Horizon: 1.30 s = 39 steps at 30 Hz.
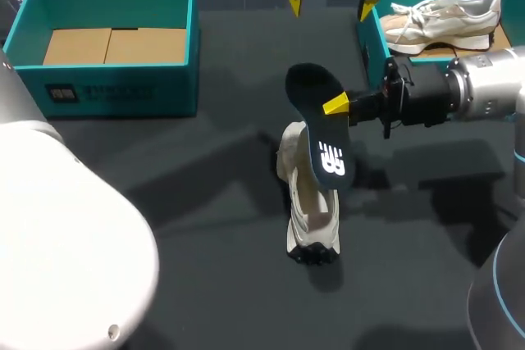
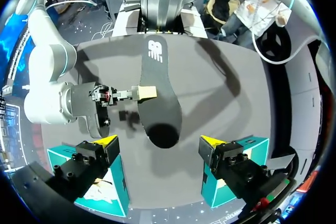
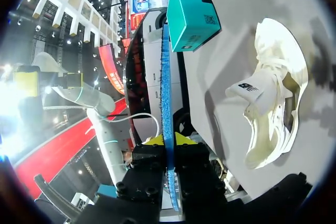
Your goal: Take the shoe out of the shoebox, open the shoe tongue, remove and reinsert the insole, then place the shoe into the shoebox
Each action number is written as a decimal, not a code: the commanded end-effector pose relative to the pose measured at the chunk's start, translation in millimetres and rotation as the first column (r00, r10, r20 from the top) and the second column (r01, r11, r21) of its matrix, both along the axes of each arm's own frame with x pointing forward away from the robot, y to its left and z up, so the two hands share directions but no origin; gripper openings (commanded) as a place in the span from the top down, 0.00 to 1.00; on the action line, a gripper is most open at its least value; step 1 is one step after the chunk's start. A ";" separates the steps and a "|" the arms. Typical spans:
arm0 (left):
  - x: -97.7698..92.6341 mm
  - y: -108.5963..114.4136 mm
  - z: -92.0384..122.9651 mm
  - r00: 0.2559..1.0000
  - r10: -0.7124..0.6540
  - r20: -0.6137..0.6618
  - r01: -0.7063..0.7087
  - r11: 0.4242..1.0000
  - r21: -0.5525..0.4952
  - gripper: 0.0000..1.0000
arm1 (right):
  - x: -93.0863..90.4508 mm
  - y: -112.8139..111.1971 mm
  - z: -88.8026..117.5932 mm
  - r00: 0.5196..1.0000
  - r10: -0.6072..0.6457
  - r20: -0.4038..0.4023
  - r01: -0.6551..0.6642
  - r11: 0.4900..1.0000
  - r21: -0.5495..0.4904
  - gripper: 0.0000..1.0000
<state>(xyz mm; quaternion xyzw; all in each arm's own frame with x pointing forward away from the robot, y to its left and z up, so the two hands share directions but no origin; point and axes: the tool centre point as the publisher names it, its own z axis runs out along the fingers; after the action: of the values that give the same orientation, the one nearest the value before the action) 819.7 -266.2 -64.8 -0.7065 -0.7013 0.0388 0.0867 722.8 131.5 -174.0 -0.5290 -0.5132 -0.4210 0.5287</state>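
The shoe (image 1: 310, 211) lies mid-table (image 1: 205, 227), well apart from the empty shoebox (image 1: 107, 38), its long axis running toward the robot. The insole (image 1: 321, 129) hangs well above it, roughly parallel and logo end lowest. The right gripper (image 1: 340, 106) is clamped on its edge, while the left gripper (image 1: 330, 4) is spread wide, empty and farther off, so reinsertion likely falls to the right arm.

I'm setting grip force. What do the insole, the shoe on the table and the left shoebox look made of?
Insole: likely thin matte foam, black face, printed logo; it shows a blue edge.
Shoe: cream fabric or suede upper, dark lugged rubbery sole.
Shoebox: cardboard, teal outside, bare brown floor.
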 end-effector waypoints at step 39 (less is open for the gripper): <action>-44.3 118.7 -63.2 0.944 0.091 -0.317 -0.309 0.581 -0.753 0.00 | 0.1 1.1 -0.6 1.000 0.000 0.000 0.000 1.000 -0.001 1.00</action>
<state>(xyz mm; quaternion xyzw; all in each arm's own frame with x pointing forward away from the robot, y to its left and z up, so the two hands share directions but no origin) 775.5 -155.5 -122.4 -0.6630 -0.6989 0.2680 0.0085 723.0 131.7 -174.0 -0.5290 -0.5132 -0.4209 0.5287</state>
